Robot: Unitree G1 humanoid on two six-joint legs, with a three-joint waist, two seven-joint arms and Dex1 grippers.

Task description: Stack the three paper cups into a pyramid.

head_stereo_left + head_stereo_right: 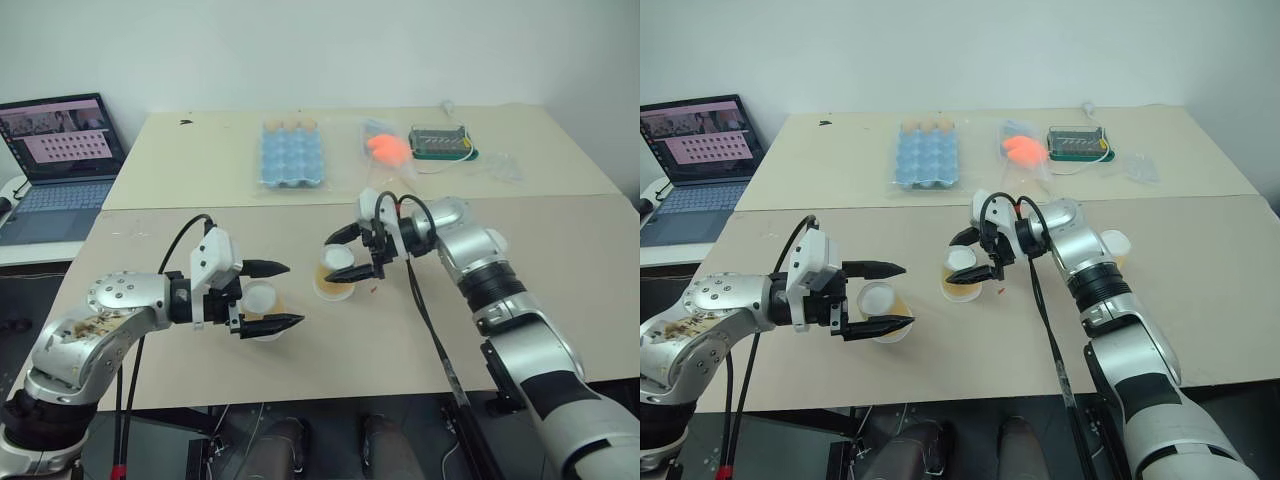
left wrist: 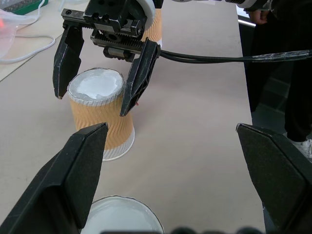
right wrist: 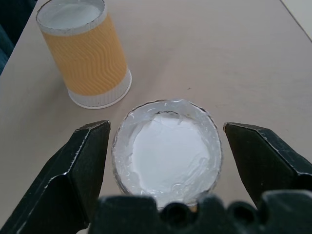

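Three tan-orange tapered paper cups (image 1: 335, 272) (image 1: 261, 308) stand upside down, apart, on the beige counter (image 1: 560, 290) before a white wall, with a blue egg tray (image 1: 292, 154) and an open laptop (image 1: 62, 160) beyond. From the left wrist, the left hand (image 2: 173, 170) is spread, facing the right hand (image 2: 100, 68), whose fingers flank one cup without gripping. From the right wrist, another cup (image 3: 83, 51) stands beyond.

A lab: bare tables (image 1: 560, 330), open laptop (image 1: 60, 160), plain white wall (image 1: 300, 50).
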